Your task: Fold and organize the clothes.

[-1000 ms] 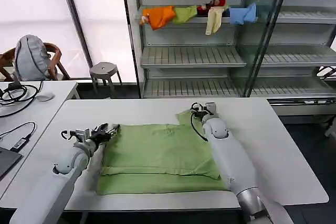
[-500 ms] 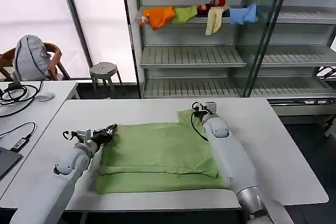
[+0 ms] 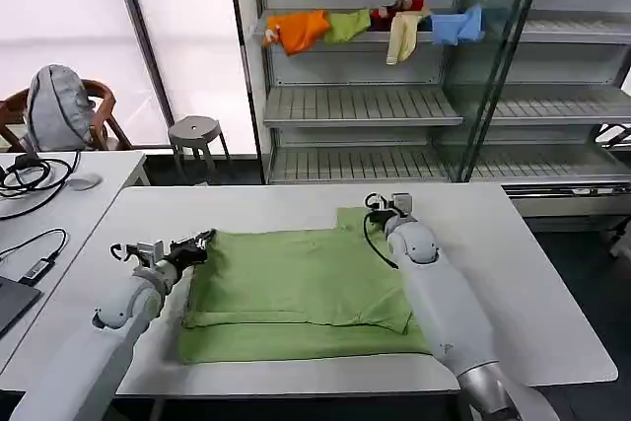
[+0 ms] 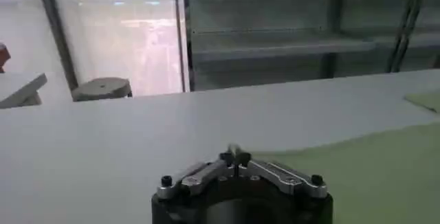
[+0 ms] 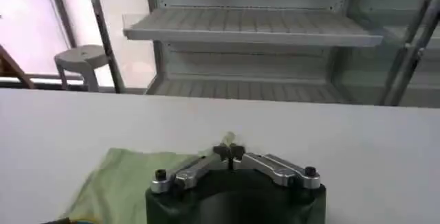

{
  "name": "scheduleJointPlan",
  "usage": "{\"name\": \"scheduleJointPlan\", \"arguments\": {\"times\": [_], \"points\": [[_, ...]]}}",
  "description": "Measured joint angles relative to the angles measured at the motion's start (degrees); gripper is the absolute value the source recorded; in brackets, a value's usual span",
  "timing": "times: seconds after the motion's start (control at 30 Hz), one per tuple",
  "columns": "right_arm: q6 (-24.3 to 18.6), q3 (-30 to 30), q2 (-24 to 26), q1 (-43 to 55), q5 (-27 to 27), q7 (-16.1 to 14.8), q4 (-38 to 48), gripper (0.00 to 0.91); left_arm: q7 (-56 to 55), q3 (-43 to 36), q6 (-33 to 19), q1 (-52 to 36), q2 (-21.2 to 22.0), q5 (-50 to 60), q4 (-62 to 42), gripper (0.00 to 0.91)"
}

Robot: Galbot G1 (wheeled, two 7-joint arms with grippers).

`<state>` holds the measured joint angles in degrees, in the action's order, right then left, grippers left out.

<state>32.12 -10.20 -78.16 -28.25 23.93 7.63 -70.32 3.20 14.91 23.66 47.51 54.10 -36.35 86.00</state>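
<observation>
Both pincers pinch the green shirt (image 3: 296,288) on white table (image 3: 542,283) before shelving (image 3: 365,105).

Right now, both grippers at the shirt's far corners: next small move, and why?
Probably draw both corners toward the near edge for another fold. The left gripper and right gripper look shut at the far corners of the light green polo shirt, which lies partly folded on the white table.
</observation>
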Motion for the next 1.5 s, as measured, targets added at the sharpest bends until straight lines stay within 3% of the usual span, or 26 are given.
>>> {"name": "scheduleJointPlan", "arguments": {"times": [0.77, 1.5], "points": [[0.9, -3.2, 8.7, -16.3, 5.5, 1.1, -26.3, 0.000, -0.1, 8.2, -1.0, 12.5, -0.3, -1.2, 12.7, 0.020], [1.0, -9.1, 12.5, -29.7, 6.5, 0.6, -39.7, 0.000, 0.5, 14.5, -2.2, 22.9, -0.1, -1.0, 21.1, 0.020]]}}
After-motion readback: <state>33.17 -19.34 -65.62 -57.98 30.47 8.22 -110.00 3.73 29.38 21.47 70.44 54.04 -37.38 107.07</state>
